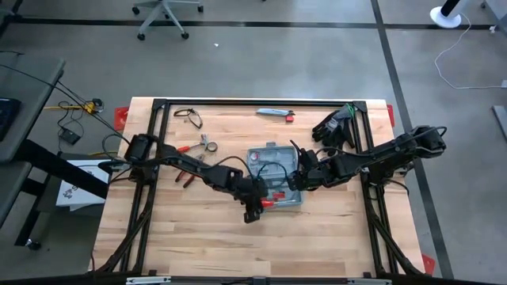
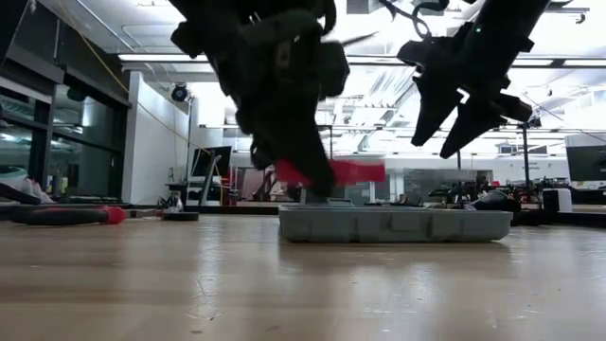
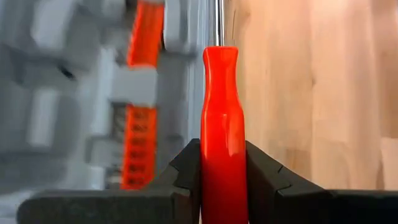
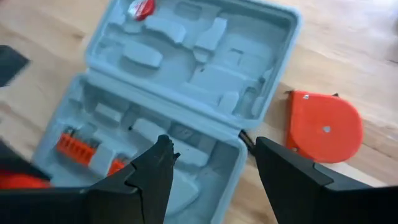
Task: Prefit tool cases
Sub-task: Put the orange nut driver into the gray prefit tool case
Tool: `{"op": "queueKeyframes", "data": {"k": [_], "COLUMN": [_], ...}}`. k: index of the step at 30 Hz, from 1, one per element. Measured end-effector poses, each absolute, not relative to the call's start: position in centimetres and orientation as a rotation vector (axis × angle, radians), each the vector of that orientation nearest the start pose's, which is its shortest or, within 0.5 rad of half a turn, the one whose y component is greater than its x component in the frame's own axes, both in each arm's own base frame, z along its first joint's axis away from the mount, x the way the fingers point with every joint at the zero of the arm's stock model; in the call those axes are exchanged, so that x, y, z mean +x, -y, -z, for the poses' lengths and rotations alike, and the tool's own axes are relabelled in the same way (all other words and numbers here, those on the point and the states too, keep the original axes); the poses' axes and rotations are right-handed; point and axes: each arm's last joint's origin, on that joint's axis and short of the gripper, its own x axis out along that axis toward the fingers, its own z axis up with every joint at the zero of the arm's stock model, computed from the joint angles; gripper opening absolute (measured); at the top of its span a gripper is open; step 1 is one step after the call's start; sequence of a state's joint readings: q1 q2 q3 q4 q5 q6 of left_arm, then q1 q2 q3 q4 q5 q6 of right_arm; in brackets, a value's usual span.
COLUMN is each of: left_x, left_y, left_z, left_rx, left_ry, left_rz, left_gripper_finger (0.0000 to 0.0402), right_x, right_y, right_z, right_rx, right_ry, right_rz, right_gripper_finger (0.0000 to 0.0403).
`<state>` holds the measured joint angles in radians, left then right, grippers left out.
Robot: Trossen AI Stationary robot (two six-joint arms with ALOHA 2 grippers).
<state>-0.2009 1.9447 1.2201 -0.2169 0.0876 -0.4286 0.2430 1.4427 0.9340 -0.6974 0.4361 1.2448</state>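
The grey-blue tool case is lying open flat around the middle of the wooden counter, moulded recesses facing up, with a strip of orange bits sitting in one half. The left tool is clamping a red screwdriver handle between its fingers, hanging right at the case's near edge. The right tool is hovering over the case with its fingers partly open and holding nothing. An orange tape measure is sitting just beside the case. No writing is readable anywhere, honestly.
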Motion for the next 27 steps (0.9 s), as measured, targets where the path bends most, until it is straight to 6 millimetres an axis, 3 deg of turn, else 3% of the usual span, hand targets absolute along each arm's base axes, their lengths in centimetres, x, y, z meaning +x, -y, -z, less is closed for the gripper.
{"op": "queueKeyframes", "data": {"k": [7,12,17,23,27], "left_x": [39.6,40.0,39.9,39.6,39.3], "left_y": [8.0,7.5,7.3,7.3,7.6], "left_z": [-13.1,-12.8,-12.7,-12.4,-12.7], "left_rx": [-0.495,-0.575,-0.604,-0.692,-0.723], "left_ry": [-1.001,-0.968,-0.991,-1.053,-1.069], "left_rz": [-0.048,-0.104,-0.109,-0.11,-0.127], "left_gripper_finger": [0.0064,0.0064,0.0065,0.014,0.0161], "right_x": [25.2,24.4,23.7,23.2,23.0], "right_y": [-5.2,-5.5,-7.0,-9.8,-11.4], "right_z": [-22.7,-24.0,-24.2,-23.5,-22.7], "right_rx": [0.653,0.6,0.576,0.553,0.548], "right_ry": [-0.838,-0.858,-0.893,-0.931,-0.96], "right_rz": [0.686,0.57,0.486,0.435,0.418], "right_gripper_finger": [0.0215,0.0215,0.0215,0.0215,0.0215]}}
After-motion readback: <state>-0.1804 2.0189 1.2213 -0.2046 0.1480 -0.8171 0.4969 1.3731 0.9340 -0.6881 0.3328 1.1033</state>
